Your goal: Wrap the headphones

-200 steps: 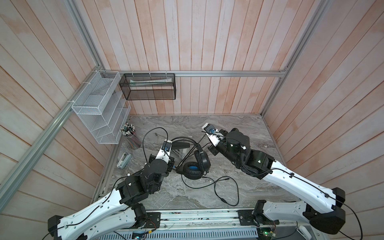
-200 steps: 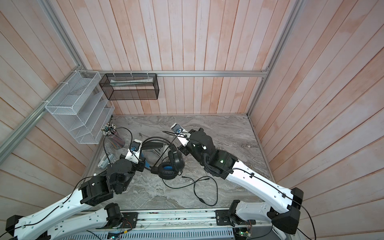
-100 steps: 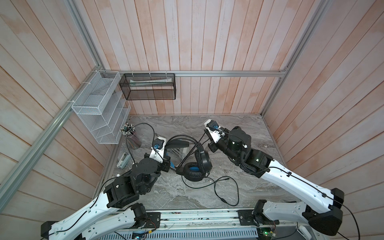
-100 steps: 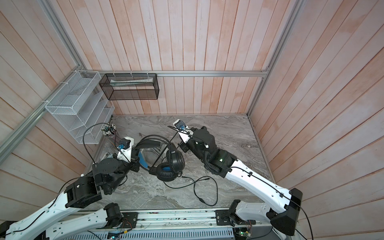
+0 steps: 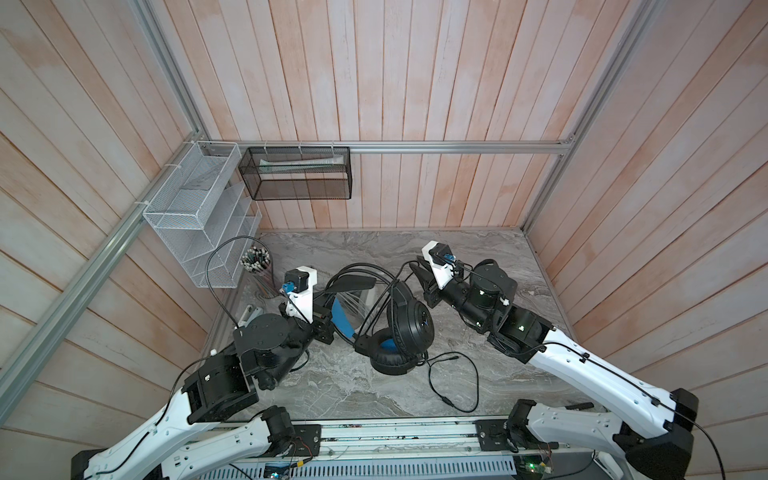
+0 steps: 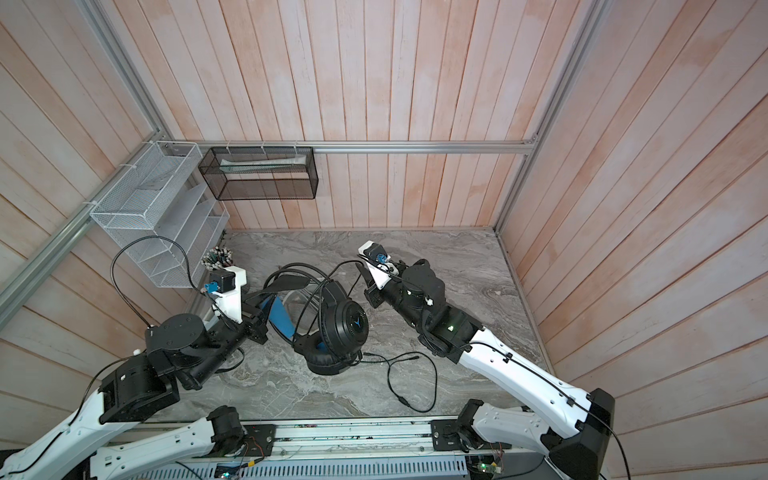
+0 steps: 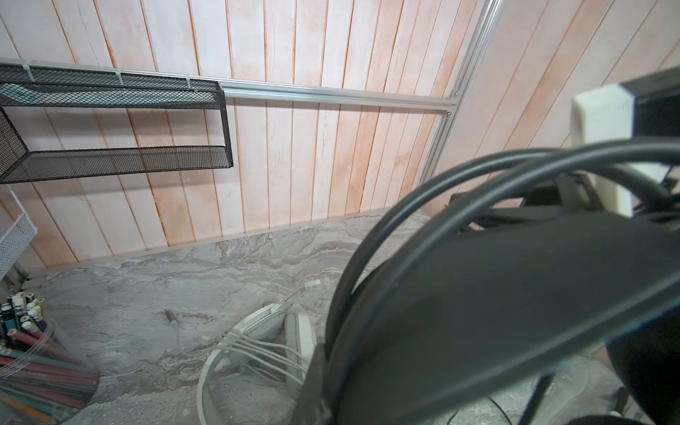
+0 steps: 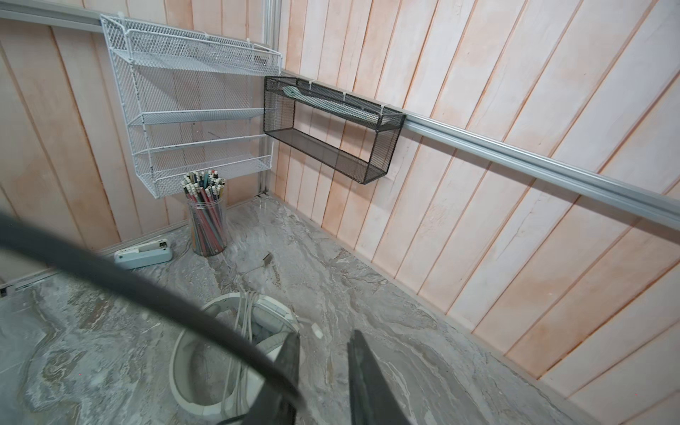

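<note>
White headset (image 5: 368, 296) peeks from behind black headset (image 5: 409, 326); left gripper (image 5: 328, 322) tips hidden there; cable (image 8: 121, 278) a close blur in right wrist view.

The black headphones (image 5: 409, 328) look matt plastic, the table (image 5: 332, 386) smooth marbled stone.

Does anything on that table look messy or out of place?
The cable of the black headphones is untidy: some loops hang loosely over the headband, and the rest trails across the table in a slack curl. The white headphones look neatly wound.
</note>
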Motion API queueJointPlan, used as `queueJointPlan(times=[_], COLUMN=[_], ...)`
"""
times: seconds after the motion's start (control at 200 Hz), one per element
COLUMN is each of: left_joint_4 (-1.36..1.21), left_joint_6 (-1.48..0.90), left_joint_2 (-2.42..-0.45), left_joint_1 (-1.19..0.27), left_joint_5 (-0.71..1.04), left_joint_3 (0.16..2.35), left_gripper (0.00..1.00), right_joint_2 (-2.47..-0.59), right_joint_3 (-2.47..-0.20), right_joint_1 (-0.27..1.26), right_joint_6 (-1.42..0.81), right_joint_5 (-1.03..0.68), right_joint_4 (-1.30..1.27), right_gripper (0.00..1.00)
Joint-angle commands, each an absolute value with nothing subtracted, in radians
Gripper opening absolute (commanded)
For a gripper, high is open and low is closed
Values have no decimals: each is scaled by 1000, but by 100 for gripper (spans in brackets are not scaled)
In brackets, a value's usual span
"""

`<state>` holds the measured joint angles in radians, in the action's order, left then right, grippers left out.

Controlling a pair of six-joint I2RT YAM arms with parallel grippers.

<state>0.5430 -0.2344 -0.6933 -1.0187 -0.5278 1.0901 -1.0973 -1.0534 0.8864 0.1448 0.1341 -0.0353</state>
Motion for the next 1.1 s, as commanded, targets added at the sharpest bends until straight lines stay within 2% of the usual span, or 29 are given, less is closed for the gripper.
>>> queueJointPlan(times=[0.0, 0.2, 0.36, 1.0, 1.095], left_joint_4=[487, 493, 488, 384, 365], left_joint_6=[-325, -380, -410, -539, -542], left_joint_2=[-684, -690, -701, -695, -696], left_joint_1=[-1021, -1021, -1021, -1020, -1020], left_joint_5=[-499, -498, -489, -529, -539], left_joint_3=[1148, 1179, 1200, 1204, 1206], left_gripper=[0, 0, 0, 0, 0], right_joint_2=[-1095, -1132, -1157, -1283, -1280], right_joint_3=[-1016, -972, -942, -782, -741], right_joint_1=[880, 877, 877, 876, 875], right_joint_6=[94, 41, 8, -175, -203], right_joint_5=[67, 10, 32, -82, -106], right_joint_4=[-127, -183, -222, -460, -532], right_gripper=[27, 31, 33, 30, 33])
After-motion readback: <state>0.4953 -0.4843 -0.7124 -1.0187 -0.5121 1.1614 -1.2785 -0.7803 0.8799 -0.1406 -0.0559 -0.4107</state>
